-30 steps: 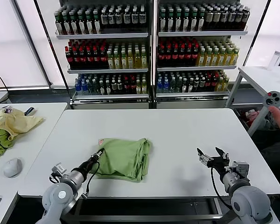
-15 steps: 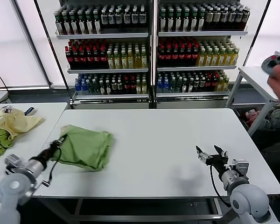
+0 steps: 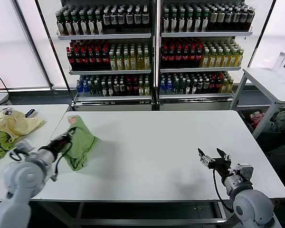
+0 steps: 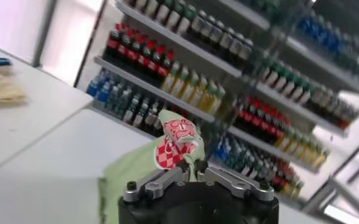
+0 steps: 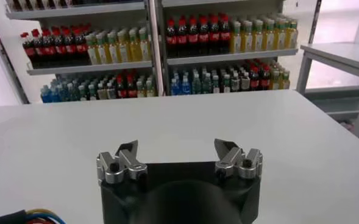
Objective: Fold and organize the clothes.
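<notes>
Head view: my left end effector [image 3: 69, 137] pinches the light green polo shirt [image 3: 80, 142], lifted bunched at the white surface's [image 3: 171, 142] left edge, probably trailing onto it. My right end effector [image 3: 213, 159] waits spread at the right.

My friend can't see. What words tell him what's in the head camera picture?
The robot's left pincer is shut on a light green shirt, lifting it at the white table's left edge. The right pincer waits open over the table's right side, and shelves of drink bottles stand behind.
</notes>
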Tool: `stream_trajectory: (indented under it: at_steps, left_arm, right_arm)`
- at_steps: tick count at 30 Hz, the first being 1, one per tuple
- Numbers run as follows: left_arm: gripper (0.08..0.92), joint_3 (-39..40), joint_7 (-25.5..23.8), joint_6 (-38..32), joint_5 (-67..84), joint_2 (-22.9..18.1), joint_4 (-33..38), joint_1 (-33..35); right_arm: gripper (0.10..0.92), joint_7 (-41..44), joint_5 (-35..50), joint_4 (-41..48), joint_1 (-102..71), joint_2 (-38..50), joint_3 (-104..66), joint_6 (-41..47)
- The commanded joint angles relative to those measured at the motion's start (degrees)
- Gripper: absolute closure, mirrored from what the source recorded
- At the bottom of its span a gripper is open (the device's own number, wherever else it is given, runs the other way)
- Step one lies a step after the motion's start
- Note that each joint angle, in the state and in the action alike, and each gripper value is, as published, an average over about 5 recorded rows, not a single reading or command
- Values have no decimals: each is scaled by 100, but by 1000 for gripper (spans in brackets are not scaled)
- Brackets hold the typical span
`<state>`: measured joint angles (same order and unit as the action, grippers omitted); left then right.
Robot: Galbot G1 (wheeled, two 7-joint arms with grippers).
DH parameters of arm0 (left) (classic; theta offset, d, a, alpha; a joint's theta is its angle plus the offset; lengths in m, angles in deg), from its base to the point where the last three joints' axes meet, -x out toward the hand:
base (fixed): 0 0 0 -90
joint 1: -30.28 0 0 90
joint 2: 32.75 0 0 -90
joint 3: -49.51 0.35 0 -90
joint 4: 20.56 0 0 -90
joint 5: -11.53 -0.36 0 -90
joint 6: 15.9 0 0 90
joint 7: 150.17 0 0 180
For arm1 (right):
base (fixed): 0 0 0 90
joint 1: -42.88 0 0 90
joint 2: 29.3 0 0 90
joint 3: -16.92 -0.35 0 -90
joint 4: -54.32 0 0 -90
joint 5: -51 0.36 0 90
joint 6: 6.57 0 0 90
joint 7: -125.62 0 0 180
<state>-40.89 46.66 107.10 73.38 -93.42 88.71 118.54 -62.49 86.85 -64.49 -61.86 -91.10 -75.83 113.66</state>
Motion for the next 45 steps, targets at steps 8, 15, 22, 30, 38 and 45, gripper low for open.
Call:
stream_trajectory:
  at_steps: [8,15,22,30,38,45]
  left_arm:
    - [887,3533,660,17,-3753,-2708,-1922,-1624]
    - [848,3788,300,-483,-4346,-3068,-2213,-1682]
    - [652,3961,195,-846,-4347,-2854,-1601,-1415]
    - [419,3027,197,-974,-3974,-2199,-459,-680]
    - [205,1791,314,-1174,-3938,-1181,152,271]
    - [177,1359,308,-1347,-4267,-1001,351,880]
  right_arm:
    - [203,42,9,-81,-225,17,-360,-30]
    - [203,60,30,-50,-123,62,-372,-23]
    - [203,60,-1,-12,48,64,-197,-25]
    - [203,-324,-168,233,592,-245,885,-227]
    - [203,-885,-420,1344,1857,-951,2438,-317]
    - [203,-1068,-183,2416,2664,-1417,2964,-284]
